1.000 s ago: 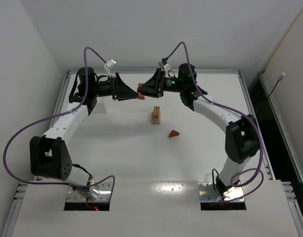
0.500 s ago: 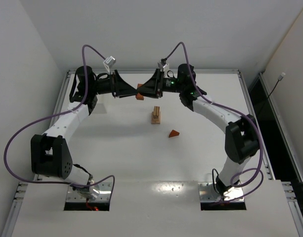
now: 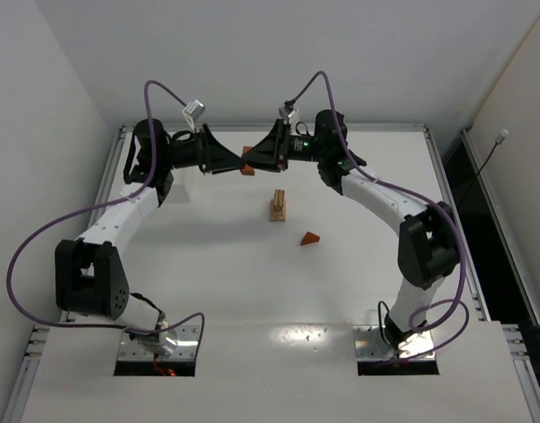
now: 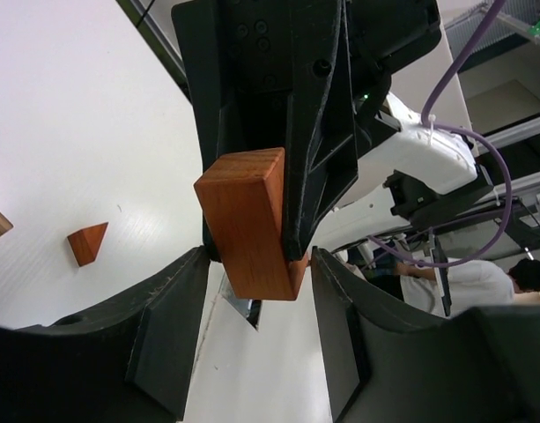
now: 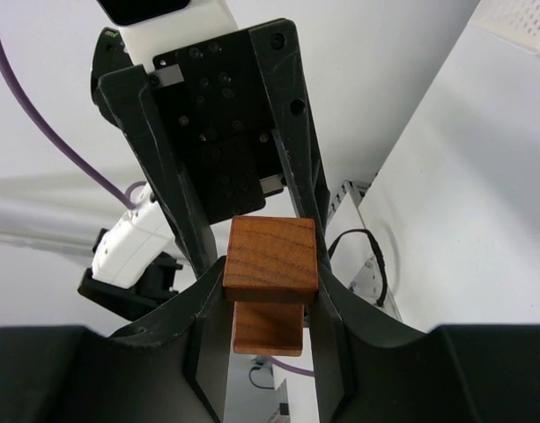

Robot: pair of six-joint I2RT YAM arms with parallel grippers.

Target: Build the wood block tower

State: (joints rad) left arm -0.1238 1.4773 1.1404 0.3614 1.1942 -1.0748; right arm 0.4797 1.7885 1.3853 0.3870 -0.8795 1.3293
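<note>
A white table (image 3: 208, 264) stood boxed in by a plain back wall (image 3: 252, 62), left wall (image 3: 40, 132) and right wall (image 3: 516, 97). A metal rail (image 3: 384, 128) edged its far side. Bright glare (image 3: 309, 333) lay near the front edge, and a dark gap (image 3: 485, 185) ran along the right.

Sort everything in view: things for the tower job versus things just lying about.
Job:
- block, held in mid-air
- tower
- wedge

Lying about:
- white tray
</note>
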